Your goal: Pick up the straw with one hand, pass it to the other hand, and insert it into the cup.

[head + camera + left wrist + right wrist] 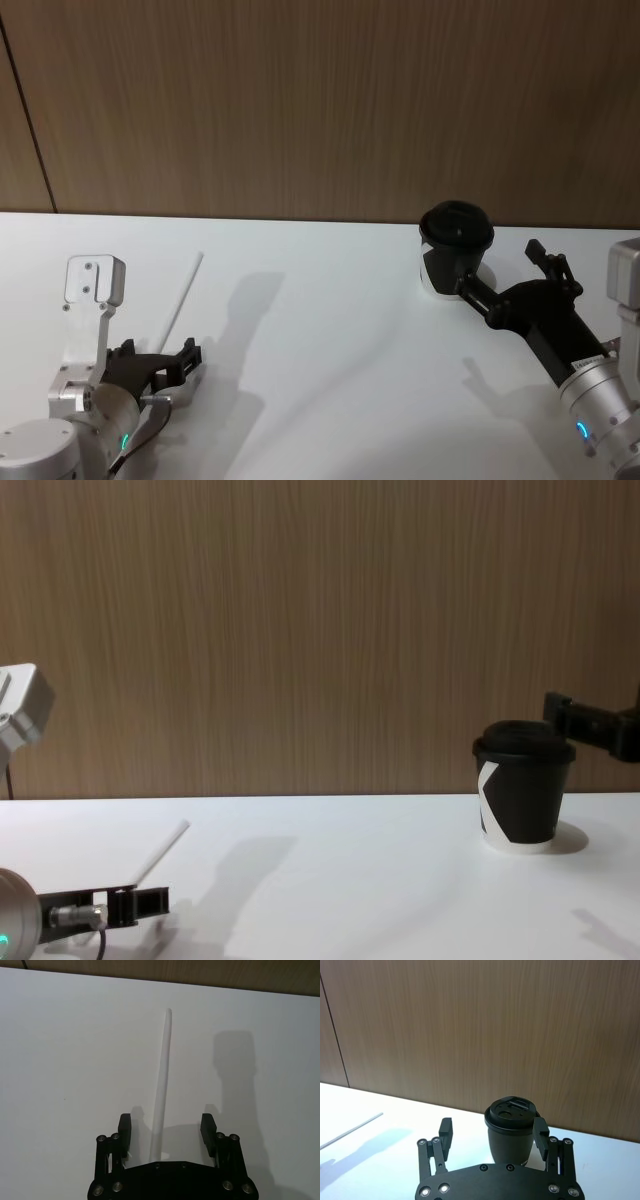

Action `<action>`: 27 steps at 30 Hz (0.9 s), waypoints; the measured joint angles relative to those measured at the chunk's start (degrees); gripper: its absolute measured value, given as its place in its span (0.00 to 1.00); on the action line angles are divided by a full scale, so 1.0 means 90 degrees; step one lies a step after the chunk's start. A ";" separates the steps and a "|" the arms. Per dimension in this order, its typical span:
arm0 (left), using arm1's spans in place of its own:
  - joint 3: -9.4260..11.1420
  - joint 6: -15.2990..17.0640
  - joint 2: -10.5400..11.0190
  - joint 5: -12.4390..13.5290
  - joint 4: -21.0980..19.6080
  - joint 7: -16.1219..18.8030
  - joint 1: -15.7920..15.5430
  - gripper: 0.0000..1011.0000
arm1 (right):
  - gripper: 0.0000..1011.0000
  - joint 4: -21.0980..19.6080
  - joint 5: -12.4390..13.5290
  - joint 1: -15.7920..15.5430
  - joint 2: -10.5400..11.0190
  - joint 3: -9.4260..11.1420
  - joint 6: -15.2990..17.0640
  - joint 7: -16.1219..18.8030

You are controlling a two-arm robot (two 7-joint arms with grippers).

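Note:
The white straw (185, 298) lies flat on the white table at the left, also seen in the chest view (160, 855). My left gripper (178, 373) is low over its near end, open. In the left wrist view the straw (164, 1075) runs between the two spread fingers of that gripper (166, 1127), nearer one of them and touching neither. The black lidded cup (455, 243) stands upright at the back right. My right gripper (503, 267) is open just right of it, and the cup (510, 1135) sits just ahead of its fingertips (445, 1129).
The white table (330, 350) stretches bare between straw and cup. A brown wood-panel wall (320, 100) rises straight behind the table's far edge, close behind the cup (522, 800).

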 joint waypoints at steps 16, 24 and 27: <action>-0.0016 0.0012 -0.0043 0.0008 -0.0015 0.0023 0.0023 0.74 | 0.99 0.0000 0.0000 0.0000 0.0000 0.0000 0.0000 0.0000; -0.0017 0.0015 -0.0049 0.0009 -0.0015 0.0024 0.0027 0.69 | 0.99 0.0000 0.0000 0.0000 0.0000 0.0000 0.0000 0.0000; -0.0017 0.0016 -0.0050 0.0008 -0.0016 0.0024 0.0028 0.67 | 0.99 0.0000 0.0000 0.0000 0.0000 0.0000 0.0000 0.0000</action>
